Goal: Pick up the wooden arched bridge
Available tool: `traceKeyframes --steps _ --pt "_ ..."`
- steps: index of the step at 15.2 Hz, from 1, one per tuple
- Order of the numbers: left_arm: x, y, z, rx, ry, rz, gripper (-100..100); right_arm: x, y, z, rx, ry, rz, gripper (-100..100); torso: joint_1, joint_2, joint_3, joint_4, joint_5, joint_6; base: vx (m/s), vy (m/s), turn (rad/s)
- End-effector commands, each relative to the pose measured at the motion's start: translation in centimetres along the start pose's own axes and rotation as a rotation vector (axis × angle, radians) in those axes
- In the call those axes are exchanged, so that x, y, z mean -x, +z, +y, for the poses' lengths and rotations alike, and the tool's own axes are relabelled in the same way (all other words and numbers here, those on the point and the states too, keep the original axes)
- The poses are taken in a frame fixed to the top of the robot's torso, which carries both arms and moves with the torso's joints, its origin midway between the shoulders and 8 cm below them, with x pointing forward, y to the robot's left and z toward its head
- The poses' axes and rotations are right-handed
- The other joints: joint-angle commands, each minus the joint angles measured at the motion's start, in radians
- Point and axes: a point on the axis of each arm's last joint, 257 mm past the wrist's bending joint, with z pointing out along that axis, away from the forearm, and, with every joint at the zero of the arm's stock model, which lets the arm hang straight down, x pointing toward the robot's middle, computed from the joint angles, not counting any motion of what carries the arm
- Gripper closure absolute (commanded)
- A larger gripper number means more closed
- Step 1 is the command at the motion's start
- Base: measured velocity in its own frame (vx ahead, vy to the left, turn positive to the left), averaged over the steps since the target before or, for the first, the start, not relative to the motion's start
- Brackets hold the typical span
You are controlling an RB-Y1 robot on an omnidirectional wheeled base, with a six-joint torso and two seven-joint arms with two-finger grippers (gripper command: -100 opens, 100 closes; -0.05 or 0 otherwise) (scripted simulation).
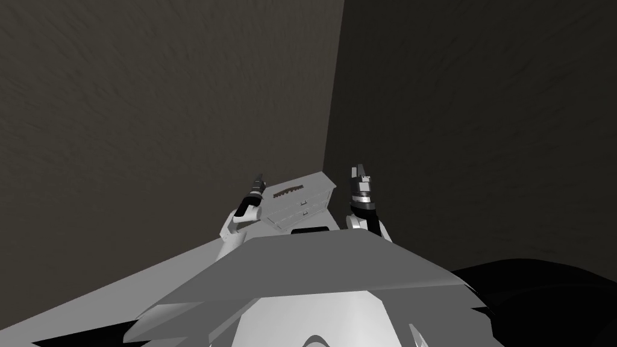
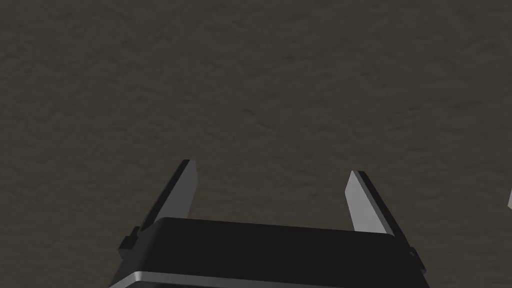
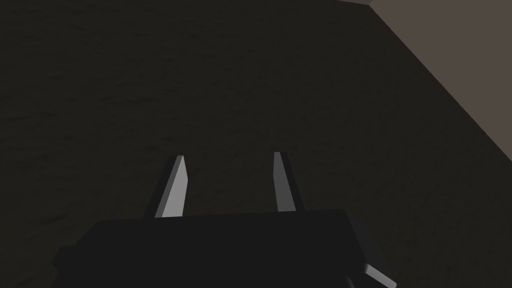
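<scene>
The bridge (image 1: 286, 191) is lying as a thin, dark brown strip on top of a white dresser (image 1: 314, 182), around the middle of the top's depth, toward its 9 o'clock end. The dresser is showing two drawer fronts and is sitting in the corner where a grey-brown wall (image 1: 150, 120) is meeting a darker wall (image 1: 482, 120).

The left end effector (image 1: 260, 181) is hovering just beside the dresser, at 9 o'clock from the bridge and not touching it. In the left wrist view its fingers (image 2: 186, 187) are standing wide apart and gripping nothing.

The right end effector (image 1: 360, 171) is hanging at 3 o'clock from the dresser, clear of it. Its fingers (image 3: 175, 187) are parted by a narrower gap and are also holding nothing.

A black area (image 1: 542, 289) is showing at 4 o'clock, beyond the darker wall's foot.
</scene>
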Motion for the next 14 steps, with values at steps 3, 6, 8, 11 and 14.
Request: traceKeyframes --steps 3,6,8,11,14 --pt "1.5 1.6 3.6 0.115 -0.036 -0.028 -100 0.0 0.0 0.0 0.000 0.000 0.000 0 0.000 0.000 0.000 0.000 0.000 0.000 0.030 -0.055 -0.014" --pt "2.2 2.0 6.2 0.198 -0.057 -0.042 -100 0.0 0.0 0.0 0.000 0.000 0.000 0 0.000 0.000 0.000 0.000 0.000 0.000 0.029 -0.048 -0.007" --pt "2.2 1.9 6.8 0.221 -0.057 -0.042 -100 0.0 0.0 0.0 0.000 0.000 0.000 0 0.000 0.000 0.000 0.000 0.000 0.000 0.023 -0.042 -0.006" --pt "2.7 2.2 8.6 0.286 -0.080 -0.056 -100 0.0 0.0 0.0 0.000 0.000 0.000 0 0.000 0.000 0.000 0.000 0.000 0.000 0.026 -0.044 -0.010" --pt "3.2 2.4 10.4 0.350 -0.105 -0.069 -100 0.0 0.0 0.0 0.000 0.000 0.000 0 0.000 0.000 0.000 0.000 0.000 0.000 0.025 -0.038 -0.008"
